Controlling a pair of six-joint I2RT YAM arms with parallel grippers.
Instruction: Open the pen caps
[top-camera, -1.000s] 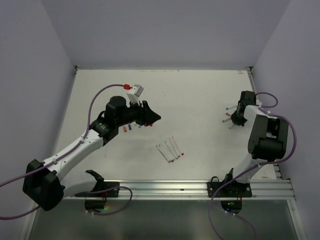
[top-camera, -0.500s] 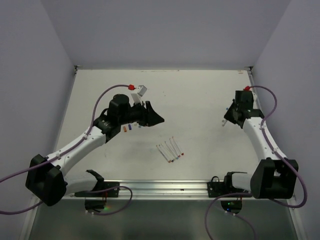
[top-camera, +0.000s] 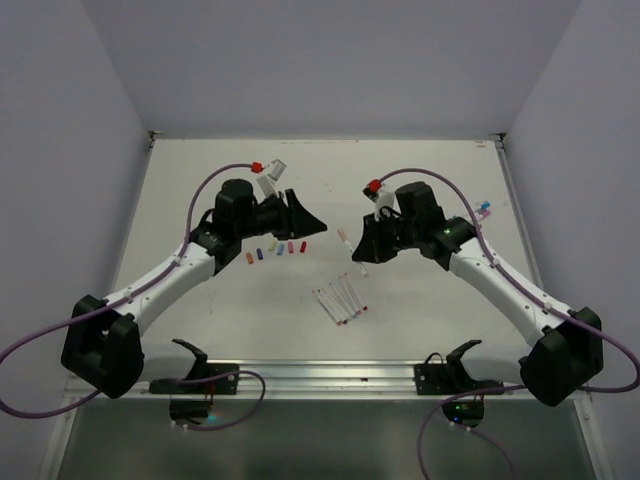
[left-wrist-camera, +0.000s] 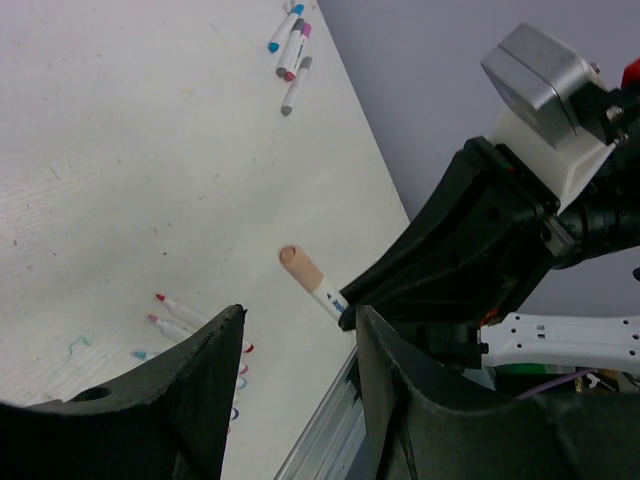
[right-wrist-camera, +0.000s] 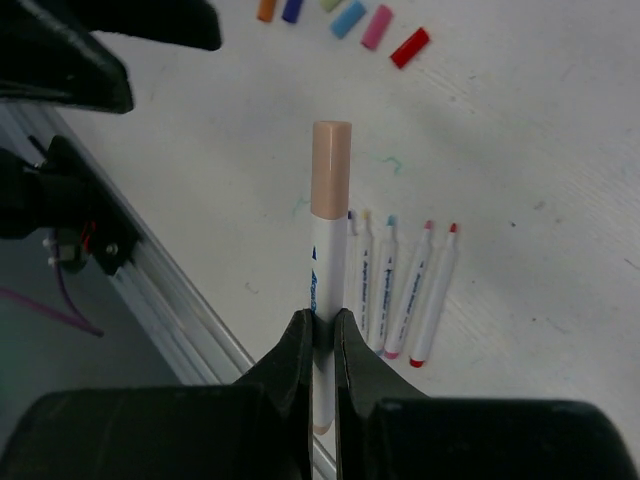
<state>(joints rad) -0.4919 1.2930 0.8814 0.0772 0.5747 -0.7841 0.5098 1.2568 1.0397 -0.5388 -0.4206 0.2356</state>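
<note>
Above the middle of the table (top-camera: 430, 180), the right gripper (right-wrist-camera: 320, 335) clenches a pen (right-wrist-camera: 328, 255), its peach cap (right-wrist-camera: 331, 165) on; the left gripper (left-wrist-camera: 298, 335) faces it, about half open, grasping nothing.

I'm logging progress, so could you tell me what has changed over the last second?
The right claw swung from the far right to the middle, gripping a peach-capped pen pointed at the open left claw, which barely moved. The loose caps and uncapped pens stayed put.
</note>
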